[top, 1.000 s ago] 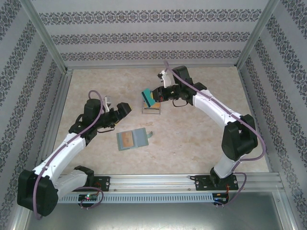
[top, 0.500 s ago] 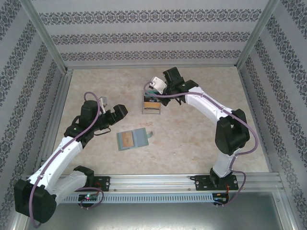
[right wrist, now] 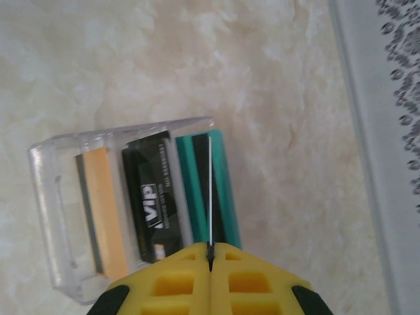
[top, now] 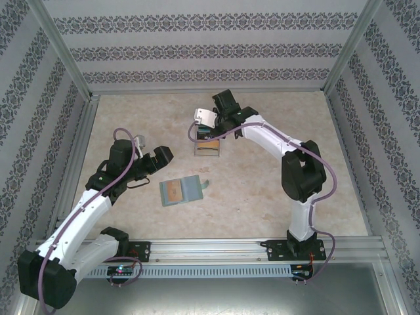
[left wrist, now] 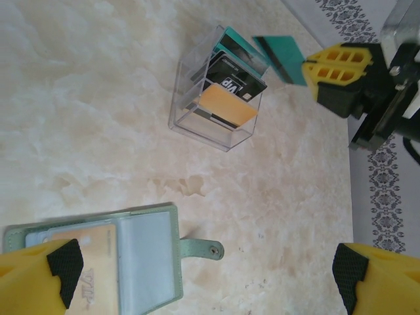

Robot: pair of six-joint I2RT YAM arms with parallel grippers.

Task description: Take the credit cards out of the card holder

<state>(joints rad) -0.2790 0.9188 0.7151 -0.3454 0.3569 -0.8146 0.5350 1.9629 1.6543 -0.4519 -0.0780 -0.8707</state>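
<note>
The soft grey-green folding card holder (top: 182,191) lies open and flat on the pale marbled table (top: 262,190), near the front middle. Its small snap tab (left wrist: 200,248) sticks out from the right side in the left wrist view. An orange-brown plastic card with pale print (left wrist: 92,266) sits in its left pocket, and the clear pocket beside it shows the paler teal lining.

The left gripper (top: 161,157) hovers just behind and to the left of the holder without touching it. Its jaws are spread wide with nothing between them. In its own camera one yellow fingertip (left wrist: 39,275) overlaps the holder's near left corner.

Further back, apart from the holder, stands a clear upright plastic stand (top: 207,146). It holds three cards in a row: a plain orange card (left wrist: 226,108), a black card printed "VIP" (left wrist: 233,82) and a teal-edged card (right wrist: 226,184) in the rearmost slot.

The right gripper (right wrist: 210,256) is over this stand, its yellow fingers pressed together on a thin teal card (left wrist: 279,58), which it pinches by one end. Seen edge-on from the right wrist, that card lines up with the rear slot. Whether its lower edge touches the stand cannot be told.
</note>
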